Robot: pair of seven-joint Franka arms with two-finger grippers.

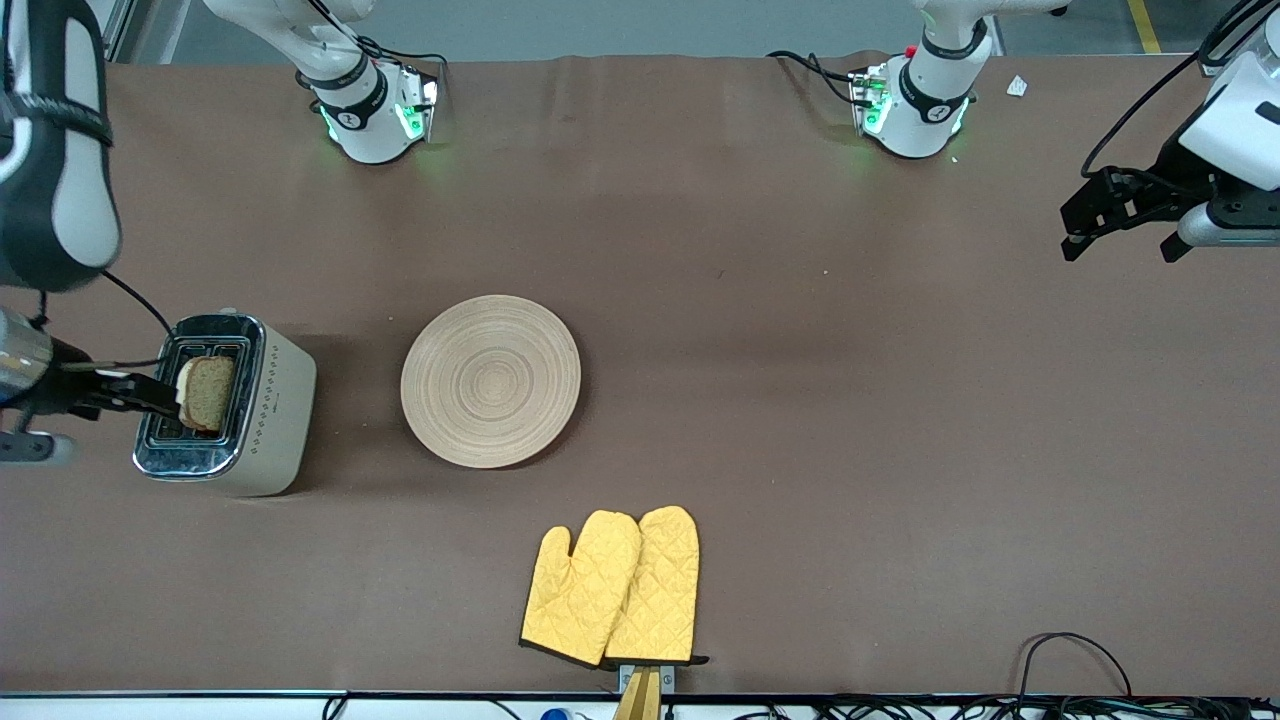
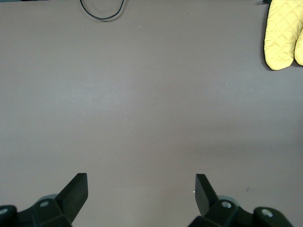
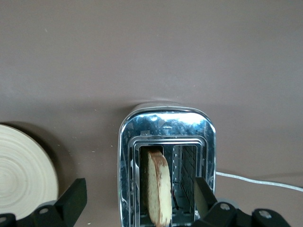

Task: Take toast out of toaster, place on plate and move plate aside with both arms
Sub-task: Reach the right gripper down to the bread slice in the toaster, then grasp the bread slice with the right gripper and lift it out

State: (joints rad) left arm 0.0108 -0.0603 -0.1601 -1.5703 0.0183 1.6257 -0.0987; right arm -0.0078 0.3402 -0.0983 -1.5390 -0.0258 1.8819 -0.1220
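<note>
The toast (image 1: 208,392) stands upright in one slot of the toaster (image 1: 272,410) at the right arm's end of the table. My right gripper (image 1: 150,392) is open just above the toaster top. In the right wrist view its fingers (image 3: 75,194) stand wide on either side of the toast (image 3: 159,187) without touching it. The round wooden plate (image 1: 490,380) lies flat beside the toaster, toward the table's middle, and its edge shows in the right wrist view (image 3: 21,175). My left gripper (image 1: 1120,232) is open and empty over bare table at the left arm's end, and the arm waits there (image 2: 141,189).
Two yellow oven mitts (image 1: 612,588) lie near the front edge, nearer the camera than the plate; one shows in the left wrist view (image 2: 281,38). The toaster's white cord (image 3: 255,179) trails off it. A black cable loop (image 1: 1075,660) lies at the front edge.
</note>
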